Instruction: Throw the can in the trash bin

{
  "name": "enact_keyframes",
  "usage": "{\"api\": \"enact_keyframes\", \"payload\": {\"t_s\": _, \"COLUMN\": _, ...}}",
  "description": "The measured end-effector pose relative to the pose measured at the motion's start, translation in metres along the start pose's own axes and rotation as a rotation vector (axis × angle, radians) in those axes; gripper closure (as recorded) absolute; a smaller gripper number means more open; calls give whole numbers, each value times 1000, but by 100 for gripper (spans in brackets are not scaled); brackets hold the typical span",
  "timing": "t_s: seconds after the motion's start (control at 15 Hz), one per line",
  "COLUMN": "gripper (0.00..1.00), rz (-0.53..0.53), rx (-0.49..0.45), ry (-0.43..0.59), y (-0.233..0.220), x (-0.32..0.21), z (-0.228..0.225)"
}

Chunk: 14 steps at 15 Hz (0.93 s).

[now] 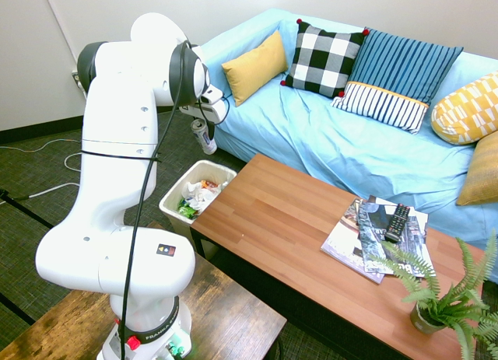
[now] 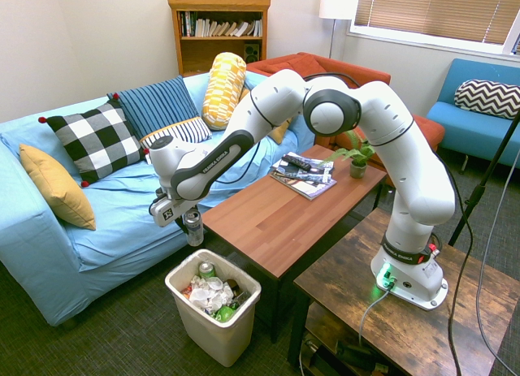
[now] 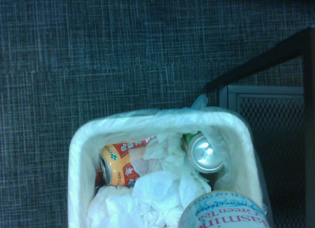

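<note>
The gripper is clamped on the can, which hangs upright below the fingers. Straight underneath sits the open trash bin, and the wrist view shows the can over its edge. The coffee table stands close beside, with open air between.

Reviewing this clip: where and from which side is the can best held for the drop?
Across its round side wall near the top, from above: the can is a narrow cylinder, and the pincer holds it that way, hanging over the trash bin.
</note>
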State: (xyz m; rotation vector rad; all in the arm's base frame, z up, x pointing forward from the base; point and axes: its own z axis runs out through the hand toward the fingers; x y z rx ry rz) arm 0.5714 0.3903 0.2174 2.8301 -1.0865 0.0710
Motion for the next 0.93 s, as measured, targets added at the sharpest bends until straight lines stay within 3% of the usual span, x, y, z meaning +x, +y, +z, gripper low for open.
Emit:
{"api": "enact_keyframes", "payload": {"t_s": 0.07, "gripper": 0, "rz": 0, "rx": -11, "ry": -1, "y": -2, "x": -4, "z": 4}}
{"api": "enact_keyframes", "payload": {"t_s": 0.93, "gripper": 0, "rz": 15, "rx": -64, "ry": 9, "y": 0, "x": -11, "z": 3}}
